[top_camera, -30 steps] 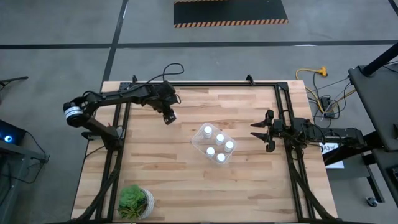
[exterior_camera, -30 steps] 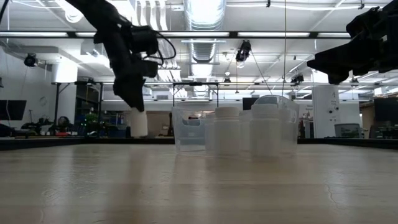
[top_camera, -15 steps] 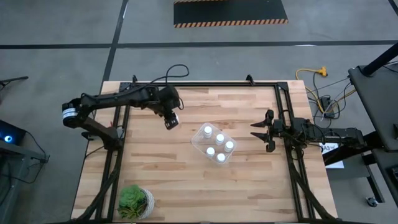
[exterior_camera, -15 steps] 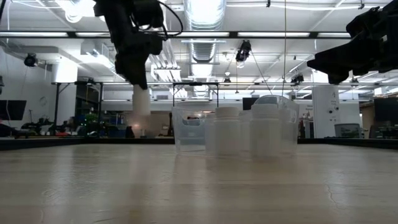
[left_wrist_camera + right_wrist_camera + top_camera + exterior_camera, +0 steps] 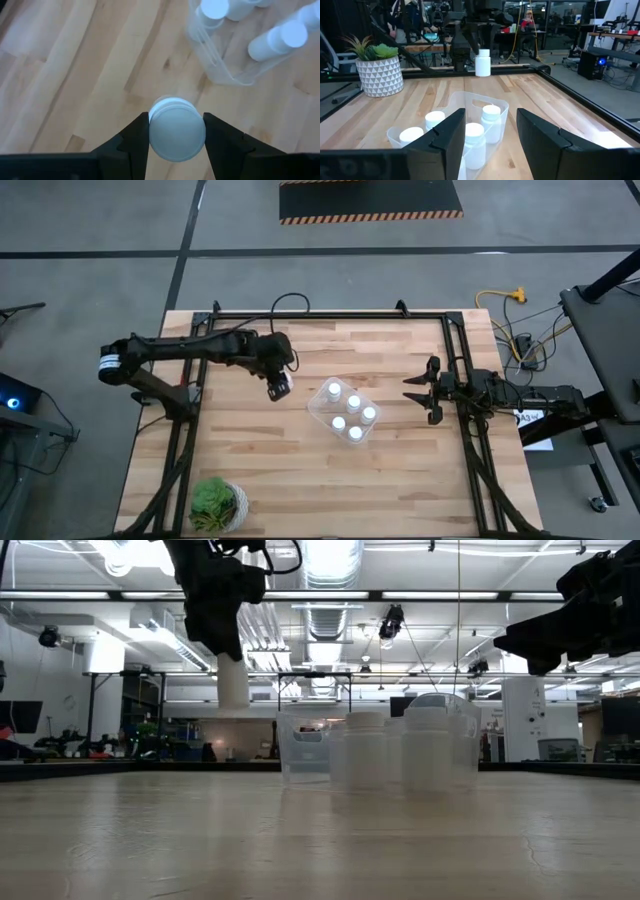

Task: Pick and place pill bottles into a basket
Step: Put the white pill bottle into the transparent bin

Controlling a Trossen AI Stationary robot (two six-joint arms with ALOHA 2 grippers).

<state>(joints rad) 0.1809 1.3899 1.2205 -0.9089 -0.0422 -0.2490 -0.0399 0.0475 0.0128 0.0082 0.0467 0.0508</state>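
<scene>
The left gripper point(image 5: 280, 386) is clamped on a pill bottle point(image 5: 282, 387) and holds it above the table point(image 5: 400, 470), just left of the basket point(image 5: 318, 412). The left wrist view shows its two fingers point(image 5: 134, 137) pressed against the bottle's sides, with the round cap point(image 5: 177, 131) facing the camera. The low view shows what the overhead one does not: the held bottle point(image 5: 232, 686) hangs well clear of the tabletop, above the basket's rim point(image 5: 300, 718). From above, five bottles point(image 5: 339, 423) stand in the clear basket; in the low view their outlines blur together behind the plastic wall. The right gripper point(image 5: 418, 390) waits near the table's right edge with its fingers spread apart, pointing at the basket. A potted plant point(image 5: 215, 505) sits at the near left corner, well apart from everything.
</scene>
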